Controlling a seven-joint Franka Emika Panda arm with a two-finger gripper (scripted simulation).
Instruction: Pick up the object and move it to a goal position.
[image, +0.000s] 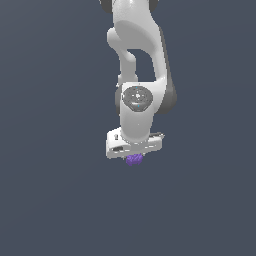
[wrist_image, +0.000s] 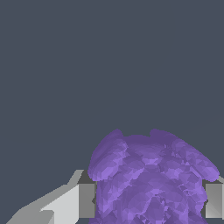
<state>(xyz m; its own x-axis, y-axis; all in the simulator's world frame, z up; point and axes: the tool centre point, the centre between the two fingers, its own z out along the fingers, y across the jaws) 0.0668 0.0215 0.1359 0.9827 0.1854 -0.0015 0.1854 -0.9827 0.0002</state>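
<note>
The object is a small bright purple knobbly lump (image: 134, 159). In the exterior view it shows just under the white hand of my arm, mostly hidden by it. In the wrist view the purple lump (wrist_image: 148, 179) fills the space between my two grey fingertips (wrist_image: 86, 200), one on each side, both touching it. My gripper (image: 134, 158) is shut on the lump; it also shows in the wrist view (wrist_image: 149, 200). The fingers themselves are hidden behind the hand in the exterior view.
A plain dark grey-blue surface (image: 55, 190) lies all around. The white arm (image: 137, 55) rises toward the exterior view's upper edge.
</note>
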